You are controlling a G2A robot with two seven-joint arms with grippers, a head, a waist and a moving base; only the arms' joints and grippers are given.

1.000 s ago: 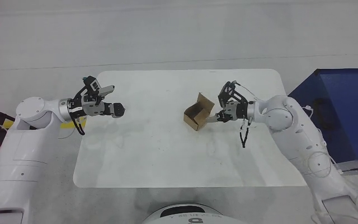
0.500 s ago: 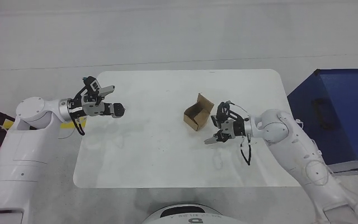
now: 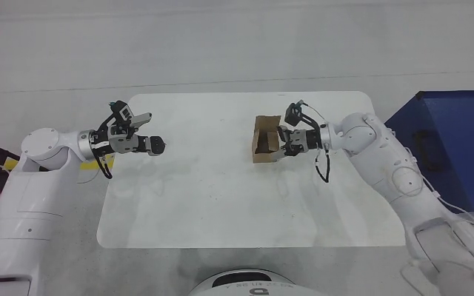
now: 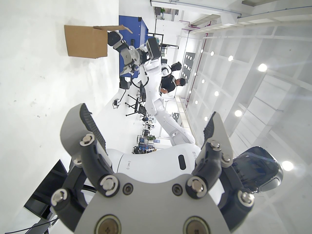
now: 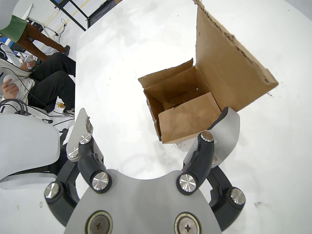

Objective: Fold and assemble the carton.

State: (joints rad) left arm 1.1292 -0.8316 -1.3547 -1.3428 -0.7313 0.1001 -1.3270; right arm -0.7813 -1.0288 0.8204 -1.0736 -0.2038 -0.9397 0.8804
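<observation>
Judging the risk first, we see the right gripper (image 5: 154,116) with its fingers spread wide and holding nothing. 1 fingertip (image 5: 225,116) is touching or just beside the short flap (image 5: 190,120) of the carton (image 5: 175,93), which sits on the table (image 3: 192,192) with its open mouth facing up at those fingers. The tall flap (image 5: 226,57) stands up just beyond that same fingertip, and the other fingertip hangs apart from the carton over bare table. Nothing braces the carton on the side away from the fingers, so we think a push on the short flap could slide or tip the whole carton away instead of creasing the fold. A fingertip catching the edge of the tall flap could bend it outward or crush the corrugated rim. The left gripper (image 4: 148,112), also spread wide and empty, is well apart from the carton, too far in our judgement to steady it. As for writing, the carton faces we can see are plain brown cardboard, and we can make out no label, brand or print on them
</observation>
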